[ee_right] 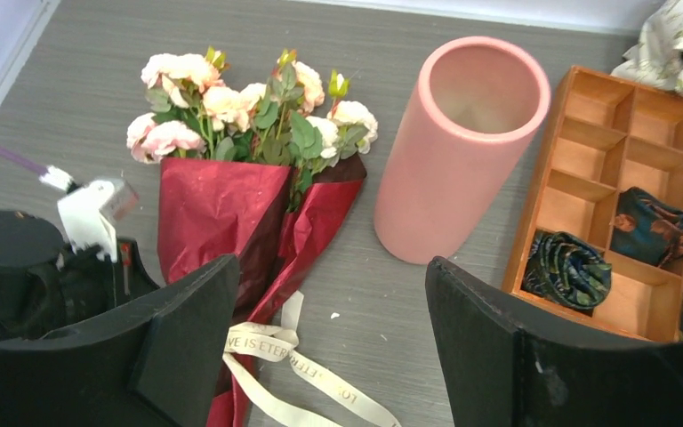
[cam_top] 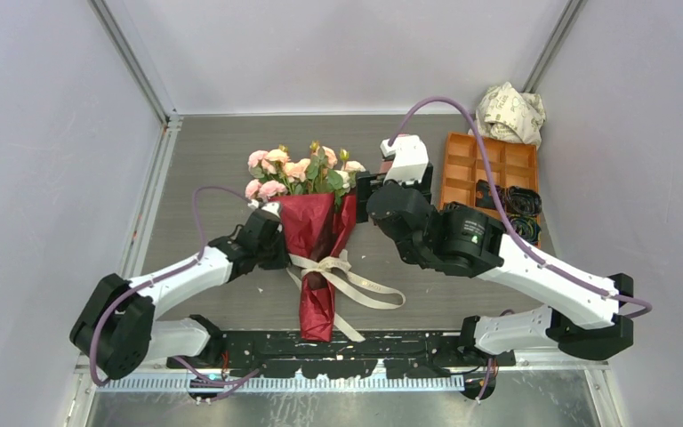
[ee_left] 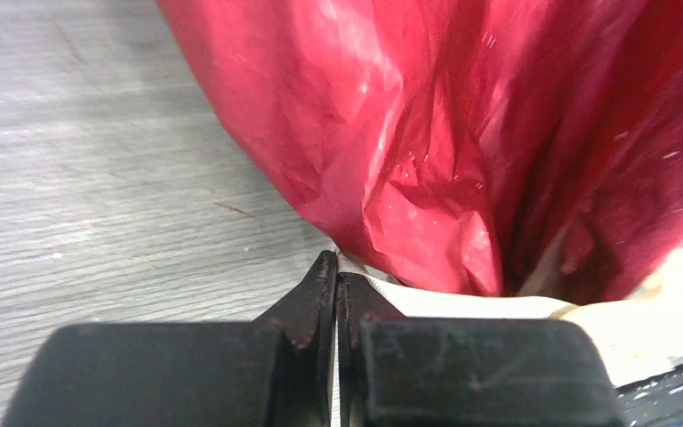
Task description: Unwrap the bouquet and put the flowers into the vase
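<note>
Vase point(ee_right: 458, 151) hidden under right arm point(cam_top: 462, 236) overhead.

Two arms, left arm point(cam_top: 178, 276) and right arm point(cam_top: 534, 267): white link shells, black joint housings, black bases on black perforated mounting plate point(cam_top: 347, 351). Purple cable point(cam_top: 436, 100) loops along each arm. left fingers point(ee_left: 307, 302): matte black, tapered tips. right fingers point(ee_right: 187, 329): black, broad, flat. Small green mark point(cam_top: 473, 233) on right joint housing, possibly label.

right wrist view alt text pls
A bouquet of pink roses in dark red paper lies on a grey table, with a pink vase and an orange tray to its right. The open right gripper frames the foreground.
</note>
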Motion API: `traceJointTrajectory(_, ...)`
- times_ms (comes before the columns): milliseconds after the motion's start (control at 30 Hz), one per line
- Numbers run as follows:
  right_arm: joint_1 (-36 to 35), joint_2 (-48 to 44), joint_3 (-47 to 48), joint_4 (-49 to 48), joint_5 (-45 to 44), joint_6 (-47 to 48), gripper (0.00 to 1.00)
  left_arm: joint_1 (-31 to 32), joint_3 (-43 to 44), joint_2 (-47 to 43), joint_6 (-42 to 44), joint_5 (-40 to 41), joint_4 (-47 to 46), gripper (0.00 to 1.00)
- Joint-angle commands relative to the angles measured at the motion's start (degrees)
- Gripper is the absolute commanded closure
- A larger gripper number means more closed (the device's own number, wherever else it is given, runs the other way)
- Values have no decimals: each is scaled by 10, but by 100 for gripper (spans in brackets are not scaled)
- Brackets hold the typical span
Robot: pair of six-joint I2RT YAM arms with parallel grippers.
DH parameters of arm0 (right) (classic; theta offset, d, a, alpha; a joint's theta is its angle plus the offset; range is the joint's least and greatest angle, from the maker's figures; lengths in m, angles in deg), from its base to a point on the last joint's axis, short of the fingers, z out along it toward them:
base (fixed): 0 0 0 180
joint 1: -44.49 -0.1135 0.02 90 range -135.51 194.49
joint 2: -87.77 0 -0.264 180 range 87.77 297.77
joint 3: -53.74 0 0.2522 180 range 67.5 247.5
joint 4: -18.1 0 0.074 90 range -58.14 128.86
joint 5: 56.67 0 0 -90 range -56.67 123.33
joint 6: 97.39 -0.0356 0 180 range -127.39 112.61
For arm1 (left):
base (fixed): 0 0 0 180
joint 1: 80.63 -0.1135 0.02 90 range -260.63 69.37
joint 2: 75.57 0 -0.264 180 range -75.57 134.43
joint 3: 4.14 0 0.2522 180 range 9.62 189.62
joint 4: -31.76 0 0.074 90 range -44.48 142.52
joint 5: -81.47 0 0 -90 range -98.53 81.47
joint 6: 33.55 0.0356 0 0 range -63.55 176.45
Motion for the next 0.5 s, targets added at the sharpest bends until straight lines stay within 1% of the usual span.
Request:
traceJointTrajectory(0,-1,12,-18,-34,36,-25,18,2,84,-66,18,79,89,100)
traceJointTrajectory(133,-1,48,-38,-39,60,-37,17,2,149,-148,34,114,182,100)
traceJointTrajectory(233,-1,77,-47,-49,78,-47,17,1,201,-187,36,135,249,100)
traceJointTrajectory(333,0,105,-55,-62,106,-54,17,2,239,-217,34,160,295,100)
traceJointTrajectory(467,-1,142,-64,-71,135,-64,17,2,302,-248,33,214,339,100)
